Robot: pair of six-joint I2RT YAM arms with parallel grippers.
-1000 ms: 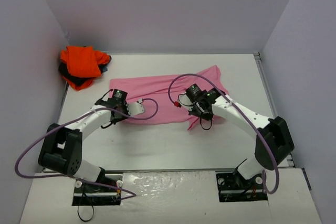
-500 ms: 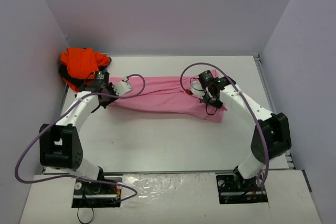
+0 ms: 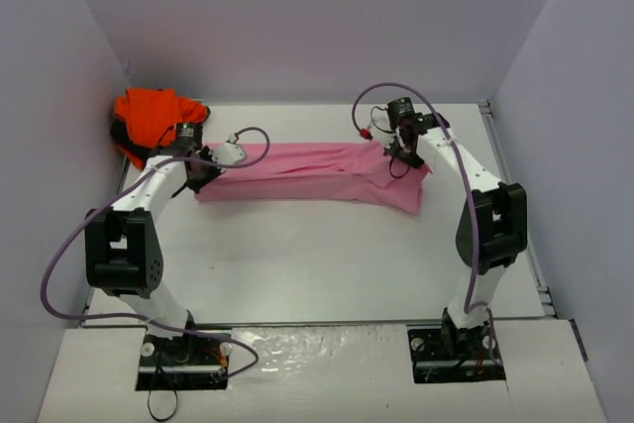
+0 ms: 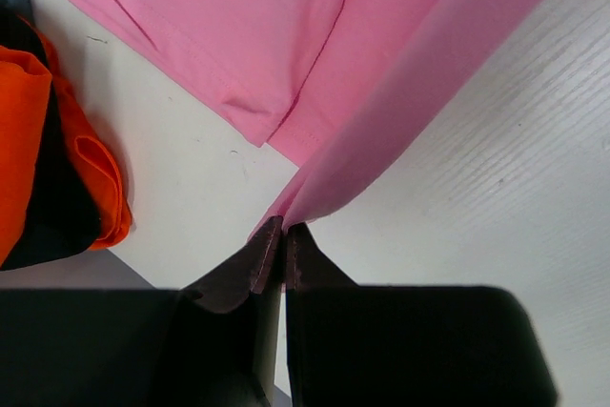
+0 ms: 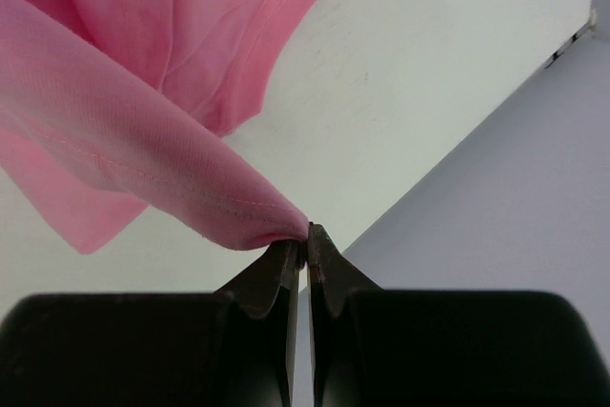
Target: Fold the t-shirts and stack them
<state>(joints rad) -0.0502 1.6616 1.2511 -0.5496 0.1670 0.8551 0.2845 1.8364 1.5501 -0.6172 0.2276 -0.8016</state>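
On the table (image 3: pixel 317 264), entered by size. Pink t-shirt (image 3: pixel 297 171): a long doubled band across the table's far half, held at both ends. Soft, light and limp, so it should sag wherever unsupported; best taken at doubled edges or corners, with several layers in the pinch. Orange t-shirt (image 3: pixel 149 118): heaped at the table's far left corner. Dark t-shirt (image 4: pixel 43 202): under the orange one in the same corner. My left gripper (image 4: pixel 284 231): clamped on the pink band's left end. My right gripper (image 5: pixel 305 237): clamped on its right end, towards the table's far right.
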